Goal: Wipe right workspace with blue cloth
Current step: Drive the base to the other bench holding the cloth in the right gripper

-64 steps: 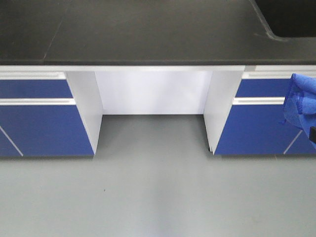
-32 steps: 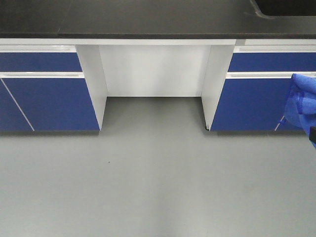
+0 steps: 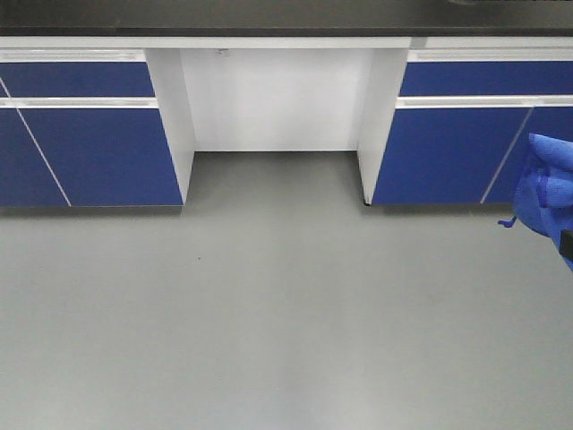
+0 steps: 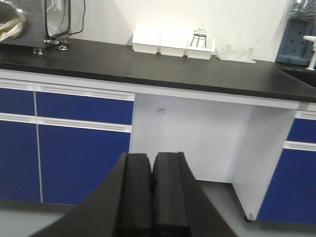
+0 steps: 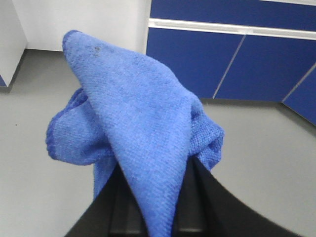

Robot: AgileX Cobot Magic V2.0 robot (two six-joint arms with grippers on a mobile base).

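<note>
Farther off than before, the matte black worktop (image 3: 269,13) lies well ahead of the right pincer (image 5: 154,207), clamped on a wrinkled royal-blue microfibre cloth (image 5: 143,123); left pincer (image 4: 152,192) pressed together, empty; wiping apparently unstarted.

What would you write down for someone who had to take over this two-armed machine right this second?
Left gripper: shut, holding nothing.
Right gripper: shut on the wrinkly royal-blue microfibre cloth, held in the air over the grey floor.
The black countertop with white bins stands across the floor from the robot. The plain black counter to be wiped is not in view.
Done: the cloth is picked up.
Left: get to the right-hand counter, press the cloth down and wipe it.
</note>
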